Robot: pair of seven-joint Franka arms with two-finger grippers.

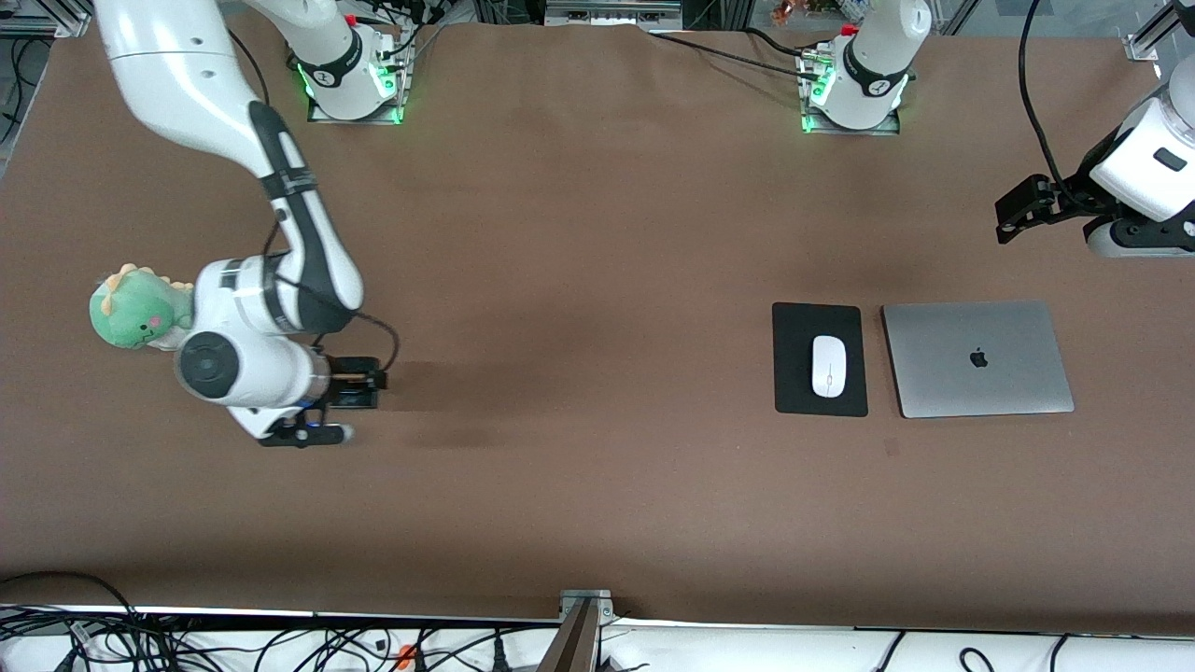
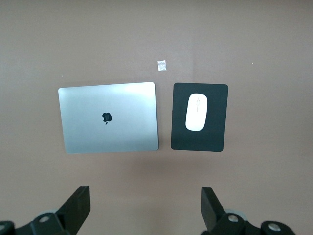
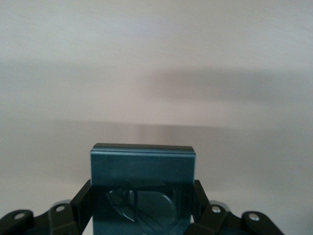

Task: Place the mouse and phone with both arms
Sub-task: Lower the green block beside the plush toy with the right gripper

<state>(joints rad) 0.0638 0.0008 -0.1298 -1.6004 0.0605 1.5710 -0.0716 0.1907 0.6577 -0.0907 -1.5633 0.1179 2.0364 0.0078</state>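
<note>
Two arms: your right arm bends low over the bench [image 1: 597,504] at its own end; your left arm waits, raised over its end.
Right end effector [image 1: 359,383]: fingers [image 3: 80,200] clamped on the phone [image 3: 142,188], a dark glossy slab with rounded corners, held over bare bench.
Left end effector [image 2: 144,208]: fingers [image 2: 78,205] spread wide, holding nothing, above the laptop [image 1: 977,358].
Mouse [image 1: 827,365]: white, glossy, oval, lying on the flat black pad [image 1: 820,317] just beside the matte silver laptop.
Plush [image 1: 131,306]: soft green dinosaur beside your right arm.
</note>
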